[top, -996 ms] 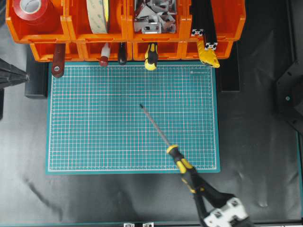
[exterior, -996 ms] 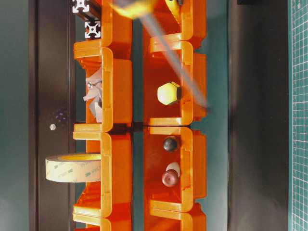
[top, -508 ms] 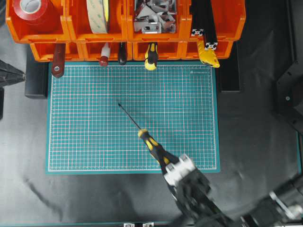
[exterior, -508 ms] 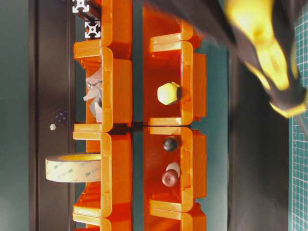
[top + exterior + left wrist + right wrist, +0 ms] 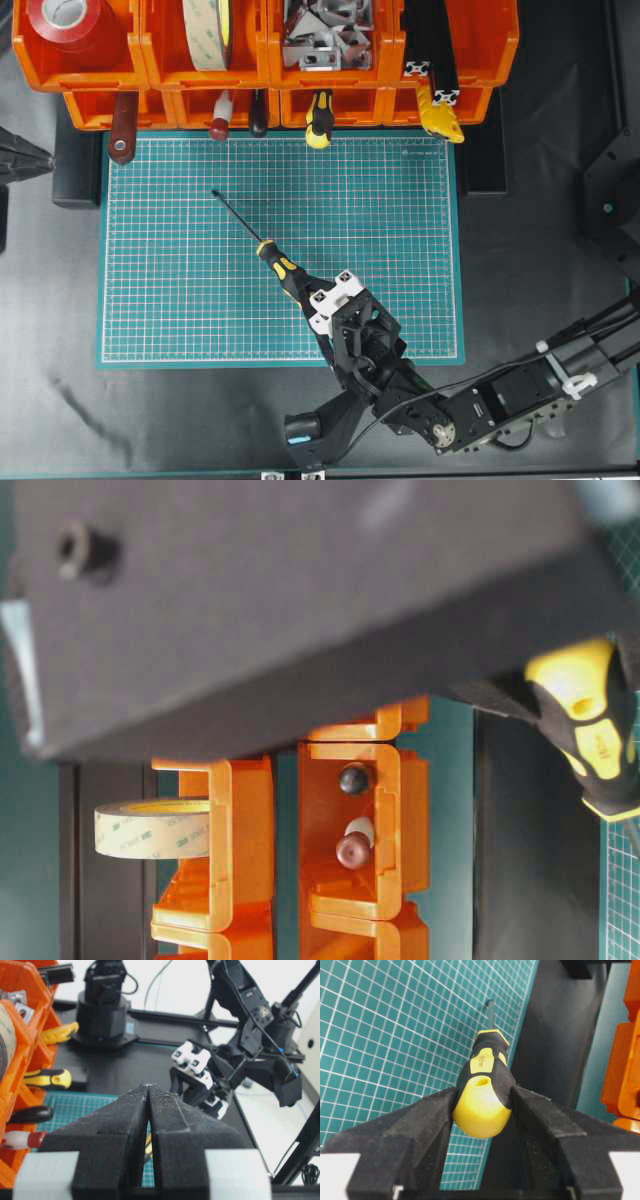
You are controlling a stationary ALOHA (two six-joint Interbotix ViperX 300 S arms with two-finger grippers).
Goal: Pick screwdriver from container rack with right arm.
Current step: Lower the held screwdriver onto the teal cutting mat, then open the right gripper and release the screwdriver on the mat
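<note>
Fingers (image 5: 430,1125) of the right arm's gripper (image 5: 322,303) pinch the yellow butt of the screwdriver (image 5: 280,268), one black pad on each side of the handle, as the right wrist view shows plainly. From that grip the tool runs straight out ahead of the fingers: handle, then yellow collar, then the thin dark shaft, its long axis slanting up and to the left across the green mat (image 5: 180,320) in the overhead view, the tip pointing toward the container rack (image 5: 100,105) but well apart from it. The screwdriver is thus out of its bin and held over the mat; whether it touches the mat I cannot tell. The right arm is the nearer one by far and already holds it. The left gripper (image 5: 148,1091) has its fingers pressed together and holds nothing. In the table-level view a dark blurred mass blocks the upper part, hiding most of the rack there; only the handle shows at the right edge. The shaft shows beyond the handle in the right wrist view.
</note>
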